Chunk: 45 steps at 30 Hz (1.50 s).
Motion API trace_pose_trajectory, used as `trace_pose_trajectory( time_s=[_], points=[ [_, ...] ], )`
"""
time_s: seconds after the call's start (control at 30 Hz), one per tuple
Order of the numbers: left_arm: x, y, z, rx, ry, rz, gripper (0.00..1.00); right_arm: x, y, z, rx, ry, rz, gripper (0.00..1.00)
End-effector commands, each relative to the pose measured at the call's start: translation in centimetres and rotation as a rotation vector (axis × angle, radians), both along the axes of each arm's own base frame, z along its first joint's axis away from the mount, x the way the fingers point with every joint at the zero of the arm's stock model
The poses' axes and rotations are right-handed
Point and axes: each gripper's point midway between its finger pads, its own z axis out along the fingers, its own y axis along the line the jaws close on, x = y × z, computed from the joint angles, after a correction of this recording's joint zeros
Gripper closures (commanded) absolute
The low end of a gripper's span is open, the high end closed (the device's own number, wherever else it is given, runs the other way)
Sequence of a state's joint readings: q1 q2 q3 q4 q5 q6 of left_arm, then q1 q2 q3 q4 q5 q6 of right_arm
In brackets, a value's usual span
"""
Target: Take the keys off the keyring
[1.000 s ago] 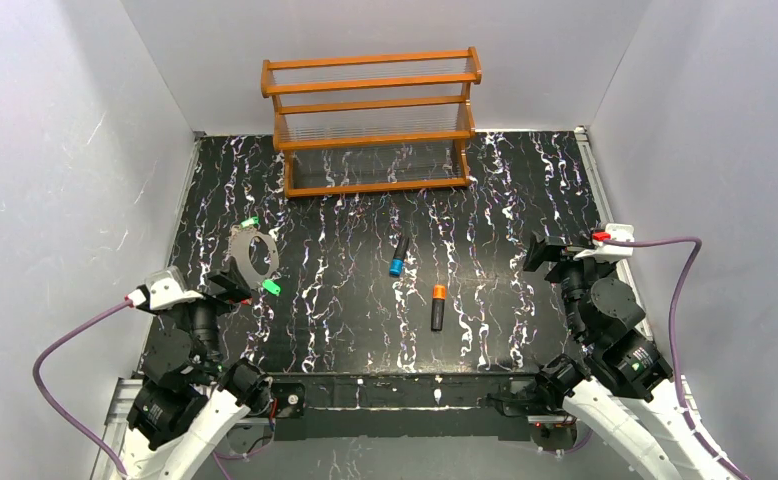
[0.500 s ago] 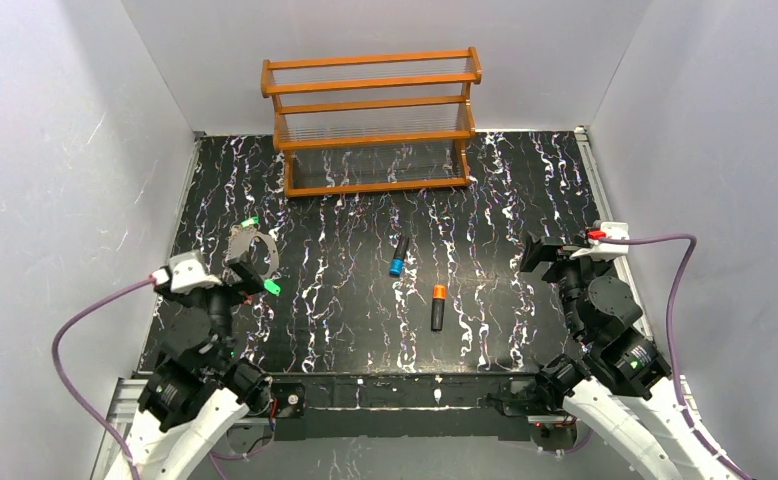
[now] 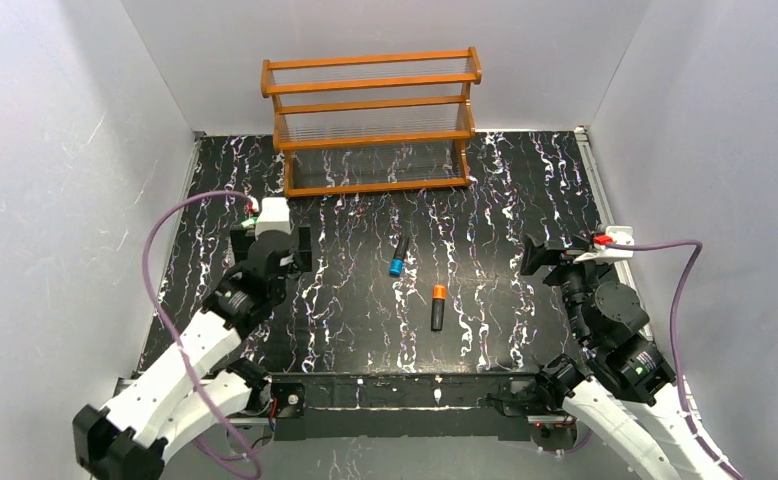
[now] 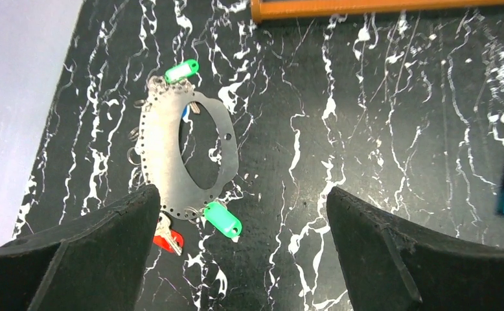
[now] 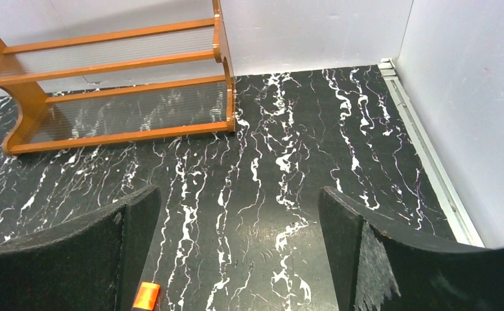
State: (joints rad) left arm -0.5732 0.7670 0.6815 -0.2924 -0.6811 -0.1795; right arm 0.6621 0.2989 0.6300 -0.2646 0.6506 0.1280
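Note:
The keyring (image 4: 162,162), a wide flat pale grey ring with small holes along its rim, lies on the black marbled table in the left wrist view. A green key (image 4: 181,70) hangs at its far end and a second green key (image 4: 223,218) at its near end. A red-headed key (image 4: 166,241) lies beside my left finger, and a bit of blue (image 4: 184,111) shows inside the ring. My left gripper (image 4: 243,214) is open and empty above the ring's near end. In the top view my left gripper (image 3: 273,250) hides the ring. My right gripper (image 3: 543,255) is open and empty, far right.
A blue-capped marker (image 3: 398,257) and an orange-capped marker (image 3: 437,306) lie mid-table. A wooden rack (image 3: 370,120) stands at the back. White walls close in the left, right and back edges.
My left arm has swung forward and down from the near left edge and now hangs over the keyring, hiding it in the top view. The right arm has barely moved.

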Motion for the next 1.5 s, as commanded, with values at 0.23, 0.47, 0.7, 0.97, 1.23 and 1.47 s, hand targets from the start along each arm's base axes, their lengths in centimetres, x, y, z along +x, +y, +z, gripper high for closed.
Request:
trace_pose_trajectory(
  time_s=[0.23, 0.47, 0.7, 0.97, 1.23, 1.47],
  points=[
    [5.0, 2.2, -5.7, -0.091, 0.244, 0.166, 0.02, -0.7, -0.1, 2.2, 0.057, -0.066, 0.020, 0.01],
    [5.9, 8.3, -10.1, -0.149, 0.360, 0.395, 0.05, -0.4, 0.4, 2.0, 0.048, -0.061, 0.043, 0.01],
    [6.8, 11.6, -13.5, -0.173, 0.472, 0.485, 0.09, -0.4, 0.3, 2.0, 0.050, -0.072, 0.047, 0.01],
    [7.1, 13.1, -15.9, -0.190, 0.543, 0.506, 0.18, -0.4, 0.2, 2.0, 0.051, -0.085, 0.049, 0.01],
    [6.8, 12.7, -17.6, -0.213, 0.596, 0.490, 0.27, -0.3, 0.2, 2.1, 0.051, -0.090, 0.051, 0.01],
    [5.8, 12.3, -18.9, -0.223, 0.658, 0.493, 0.28, -0.2, 0.2, 2.0, 0.049, -0.090, 0.052, 0.01]
  ],
)
